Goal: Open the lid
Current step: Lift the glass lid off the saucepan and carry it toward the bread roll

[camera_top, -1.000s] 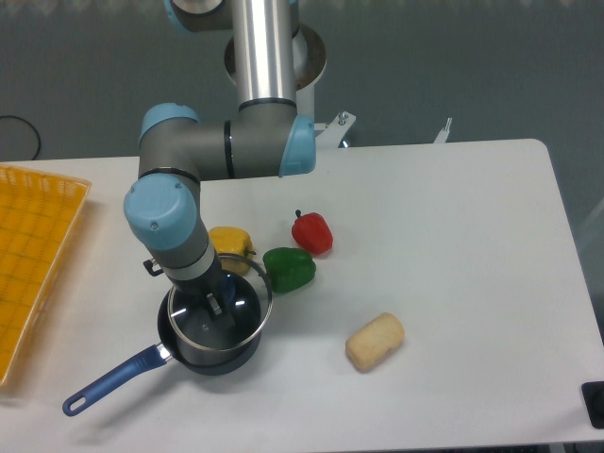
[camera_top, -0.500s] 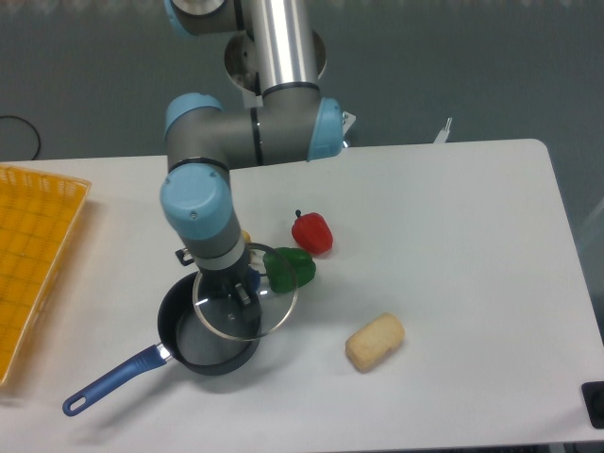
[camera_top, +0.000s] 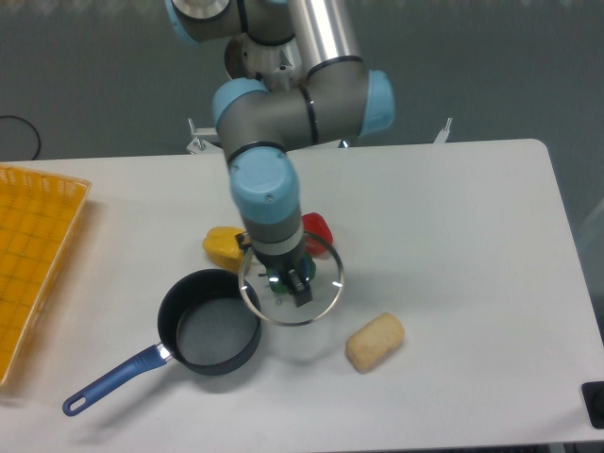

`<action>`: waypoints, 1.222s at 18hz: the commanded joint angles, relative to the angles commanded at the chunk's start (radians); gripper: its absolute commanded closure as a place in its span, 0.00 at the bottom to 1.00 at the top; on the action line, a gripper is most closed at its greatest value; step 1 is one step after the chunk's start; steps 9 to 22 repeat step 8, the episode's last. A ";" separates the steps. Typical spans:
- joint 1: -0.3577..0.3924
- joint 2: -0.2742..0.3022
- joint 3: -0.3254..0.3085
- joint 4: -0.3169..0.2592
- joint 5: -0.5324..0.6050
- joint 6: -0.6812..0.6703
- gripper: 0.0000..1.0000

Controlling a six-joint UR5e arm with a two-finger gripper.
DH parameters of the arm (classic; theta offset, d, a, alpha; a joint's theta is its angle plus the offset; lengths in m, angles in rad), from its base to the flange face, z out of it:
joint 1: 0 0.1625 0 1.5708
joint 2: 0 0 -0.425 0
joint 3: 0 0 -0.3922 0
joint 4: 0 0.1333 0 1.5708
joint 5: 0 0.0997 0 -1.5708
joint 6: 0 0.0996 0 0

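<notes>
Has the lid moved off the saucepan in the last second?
Yes. The lid, held by the gripper, has shifted right, off the saucepan, and now hangs between it and the bread roll.

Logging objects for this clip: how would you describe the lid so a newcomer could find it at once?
Start at the dark blue saucepan near the table's front left, then look just right of it, under the arm's gripper. The lid hangs there, off the pan, held by its centre. It is the only see-through disc with a thin silver rim; the green pepper shows through it.
</notes>
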 joint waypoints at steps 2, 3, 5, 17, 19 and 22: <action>0.021 0.000 0.000 0.000 0.002 0.031 0.37; 0.029 0.000 0.000 0.000 0.002 0.043 0.37; 0.043 0.000 -0.002 0.000 0.003 0.063 0.37; 0.057 0.000 -0.002 -0.002 0.005 0.078 0.37; 0.057 0.000 -0.002 -0.002 0.005 0.078 0.37; 0.057 0.000 -0.002 -0.002 0.005 0.078 0.37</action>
